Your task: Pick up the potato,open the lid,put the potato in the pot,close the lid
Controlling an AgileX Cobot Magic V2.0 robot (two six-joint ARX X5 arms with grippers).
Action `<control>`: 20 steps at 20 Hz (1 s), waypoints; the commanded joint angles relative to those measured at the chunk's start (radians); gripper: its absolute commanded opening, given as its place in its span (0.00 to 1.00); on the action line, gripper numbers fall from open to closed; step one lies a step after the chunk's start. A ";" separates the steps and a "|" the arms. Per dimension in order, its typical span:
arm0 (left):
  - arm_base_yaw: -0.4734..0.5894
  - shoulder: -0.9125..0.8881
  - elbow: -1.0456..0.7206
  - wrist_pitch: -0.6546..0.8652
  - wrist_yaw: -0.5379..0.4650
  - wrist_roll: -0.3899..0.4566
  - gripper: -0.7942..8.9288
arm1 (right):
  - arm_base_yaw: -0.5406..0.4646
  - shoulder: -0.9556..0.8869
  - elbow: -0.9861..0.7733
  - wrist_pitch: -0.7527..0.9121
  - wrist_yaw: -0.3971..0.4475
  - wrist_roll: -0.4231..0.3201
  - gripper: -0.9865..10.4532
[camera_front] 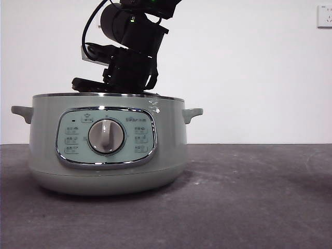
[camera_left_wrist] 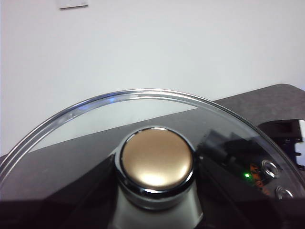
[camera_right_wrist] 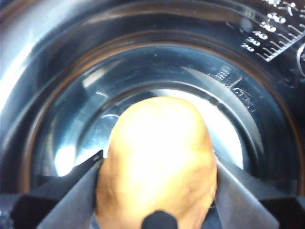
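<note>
Orange-brown potato (camera_right_wrist: 157, 162) sits clamped in your right gripper (camera_right_wrist: 157, 167), down inside the pot (camera_front: 46, 135). Let go too high and it could bang the steel bottom. Your left gripper pinches the lid (camera_left_wrist: 71, 114) by its knob (camera_left_wrist: 156, 160), held clear; slippage would drop glass.

Dark grey table (camera_front: 249, 197), matte, with faint pale scuffs. Plain white wall (camera_front: 249, 72) behind. 1 white socket (camera_front: 324, 15) on wall, at upper corner.
</note>
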 commanded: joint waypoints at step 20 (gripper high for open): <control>0.000 0.308 0.014 0.129 -0.020 0.036 0.07 | -0.035 -0.700 -0.002 -0.436 0.034 0.024 0.55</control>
